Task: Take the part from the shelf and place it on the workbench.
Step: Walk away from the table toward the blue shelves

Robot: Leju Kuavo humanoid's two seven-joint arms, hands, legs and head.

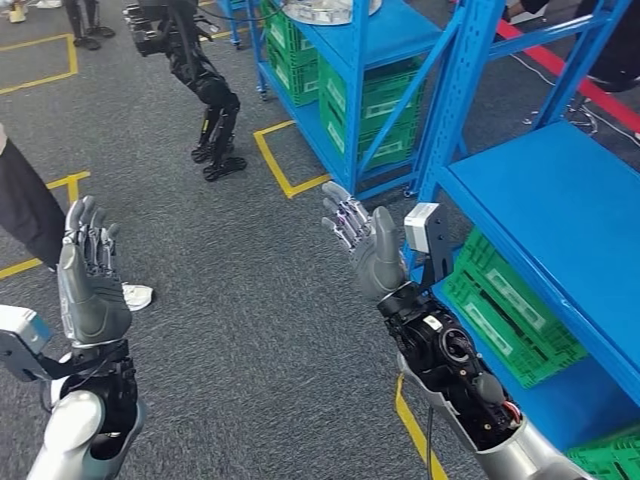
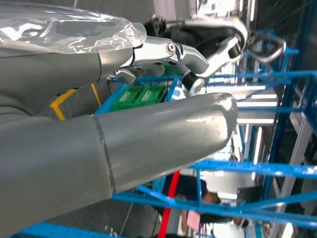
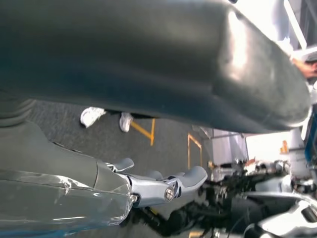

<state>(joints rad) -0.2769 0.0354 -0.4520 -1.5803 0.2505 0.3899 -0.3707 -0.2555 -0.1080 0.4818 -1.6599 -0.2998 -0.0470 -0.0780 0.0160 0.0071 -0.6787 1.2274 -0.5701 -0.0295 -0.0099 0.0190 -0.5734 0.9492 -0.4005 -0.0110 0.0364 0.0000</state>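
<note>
In the head view both of my hands are raised over the grey floor with fingers spread and nothing in them. My left hand (image 1: 90,285) is at the left, palm facing inward. My right hand (image 1: 366,245) hovers just left of the near blue shelf (image 1: 558,200), not touching it. A pale round object (image 1: 321,10) lies on top of the far blue shelf (image 1: 362,60); I cannot tell whether it is the part. In the left wrist view the thumb (image 2: 157,141) and fingers (image 2: 172,52) stand apart; in the right wrist view the fingers (image 3: 168,187) are also empty.
Green crates (image 1: 509,310) fill the near shelf's lower level and more green crates (image 1: 373,110) sit in the far shelf. Another robot's black legs (image 1: 211,110) stand ahead. A person's dark leg (image 1: 26,205) and white shoe (image 1: 136,295) are at the left. Yellow lines (image 1: 279,165) mark the floor.
</note>
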